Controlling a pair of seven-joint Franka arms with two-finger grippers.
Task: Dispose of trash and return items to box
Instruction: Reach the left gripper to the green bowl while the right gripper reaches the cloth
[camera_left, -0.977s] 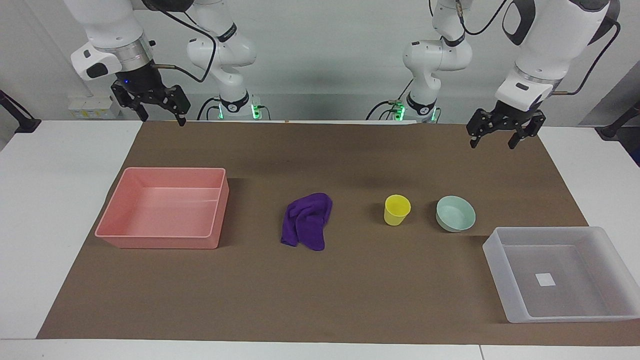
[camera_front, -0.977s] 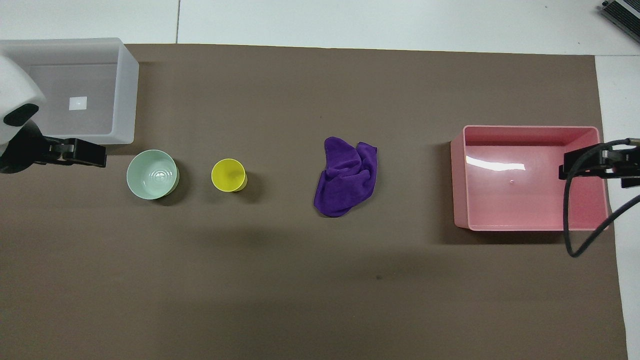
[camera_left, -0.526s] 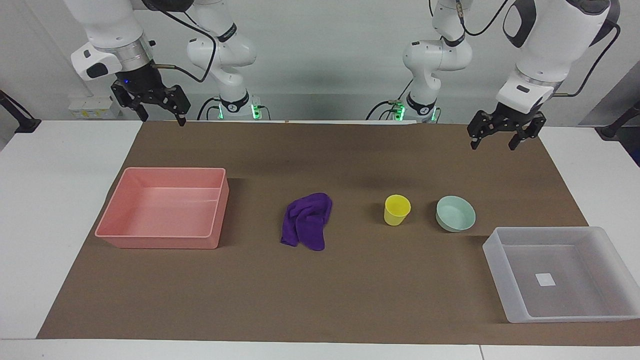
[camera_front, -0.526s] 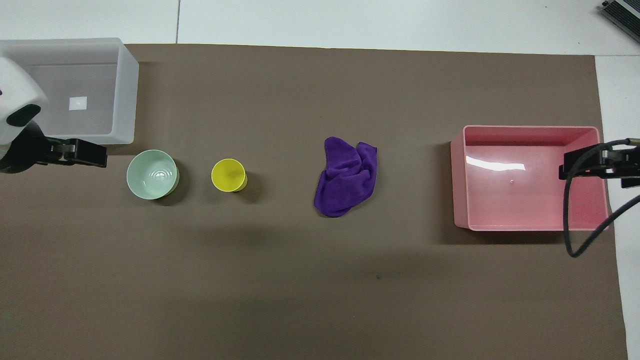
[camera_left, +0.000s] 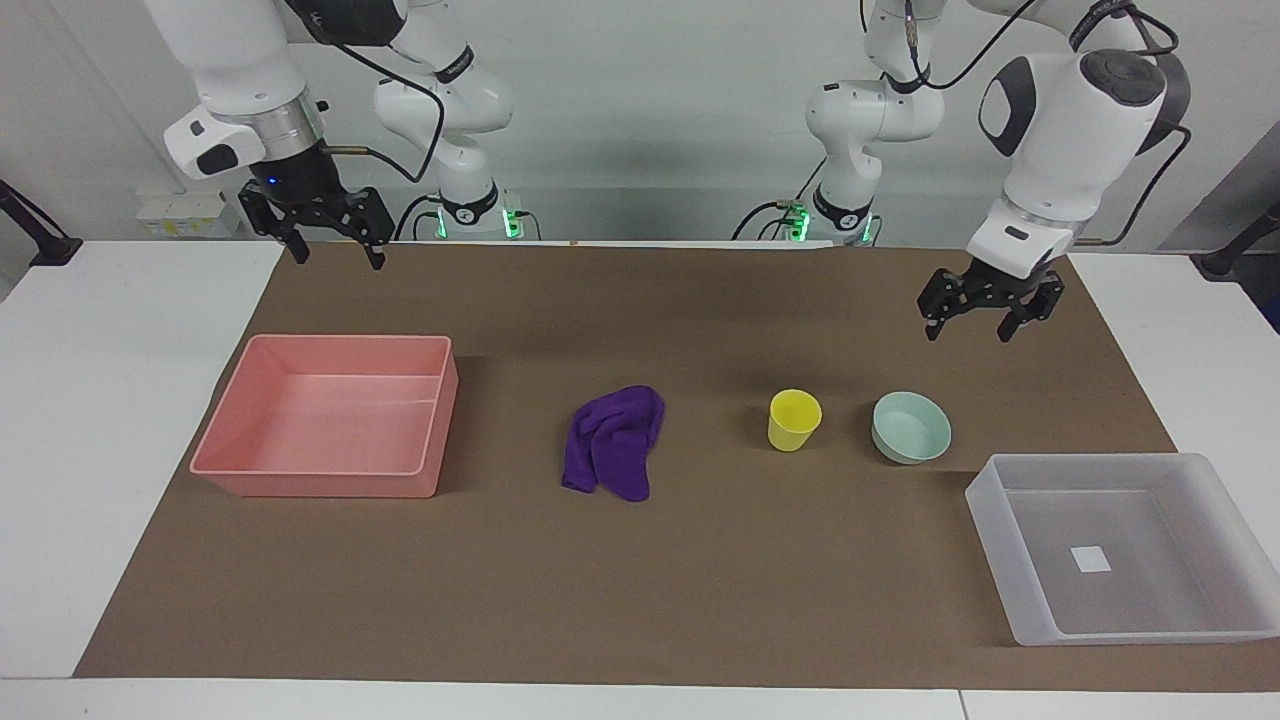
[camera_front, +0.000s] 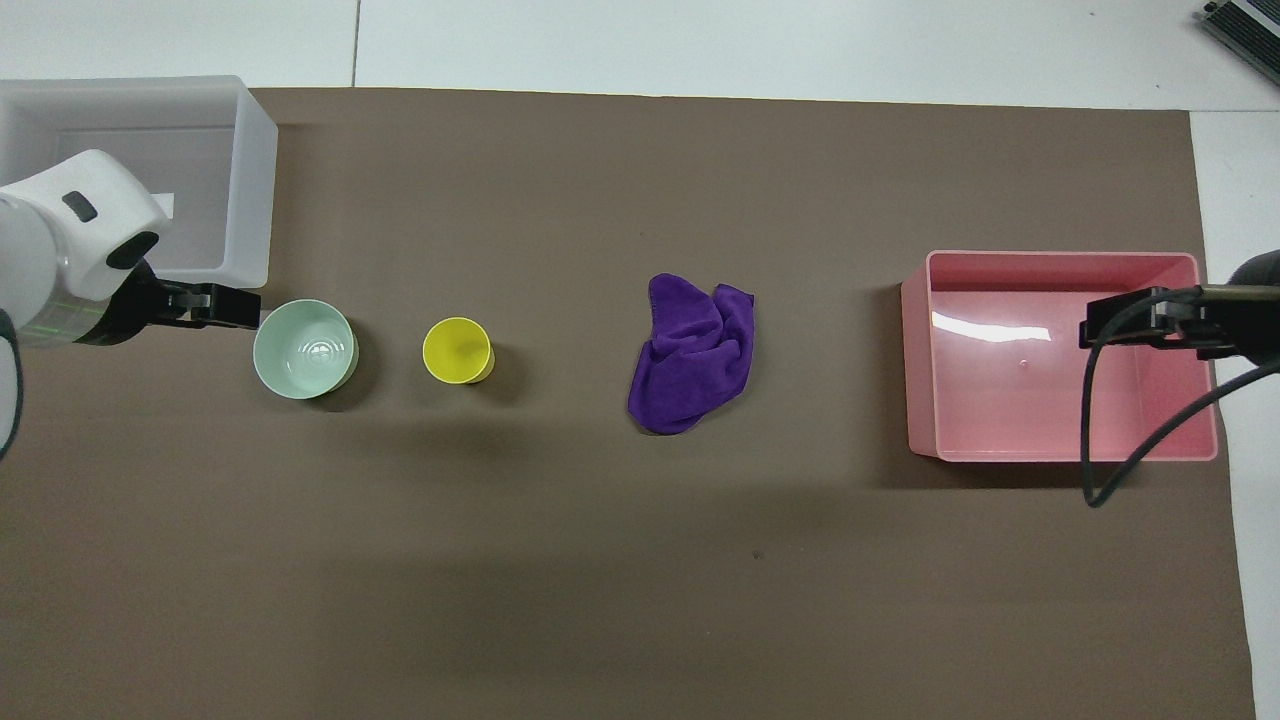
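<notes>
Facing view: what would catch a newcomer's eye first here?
The purple cloth lies crumpled at mid-table, with the pink tray toward the right arm's end. The yellow cup and mint bowl stand side by side toward the left arm's end, just nearer the robots than the clear box, which has nothing in it. The left gripper hangs open above the mat by the bowl; the right gripper hangs open near the mat's edge.

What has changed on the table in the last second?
The left gripper has come down and in toward the mint-green bowl, open and holding nothing. The right gripper has shifted slightly toward the middle, above the table edge near the pink tray, also open. The bowl, yellow cup, purple cloth and translucent box have not moved.
</notes>
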